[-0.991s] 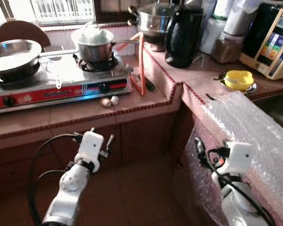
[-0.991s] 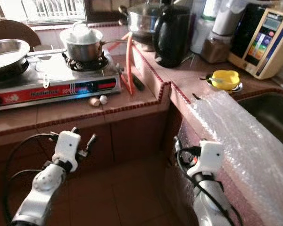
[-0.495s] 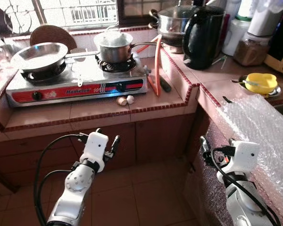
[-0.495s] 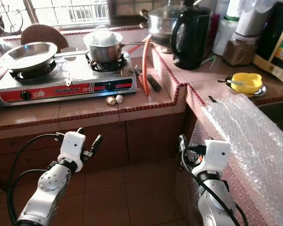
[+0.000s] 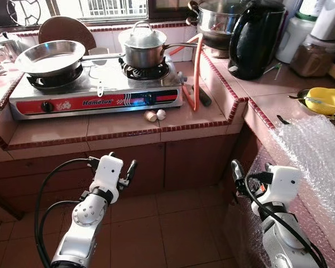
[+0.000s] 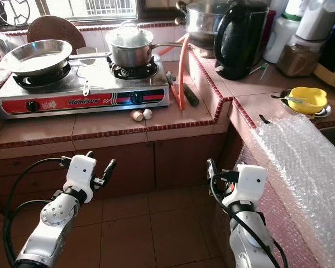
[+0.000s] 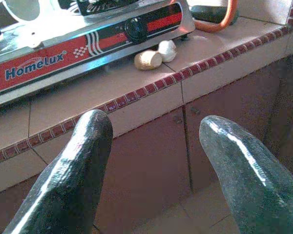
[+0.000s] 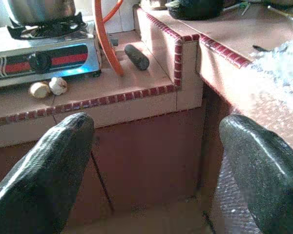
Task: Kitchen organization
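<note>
Two grippers hang low before the tiled counter (image 5: 117,131), both spread wide and empty: left gripper (image 5: 123,167) below the stove (image 5: 95,95), right gripper (image 5: 241,177) beside bubble wrap (image 5: 315,151). Two garlic cloves (image 5: 155,115) lie before the stove.

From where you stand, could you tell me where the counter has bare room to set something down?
Bare tile lies in front of the red-fronted steel gas stove, left of the two small garlic bulbs. Another patch sits between the black electric kettle and the yellow bowl. Behind the kettle it is crowded.
</note>
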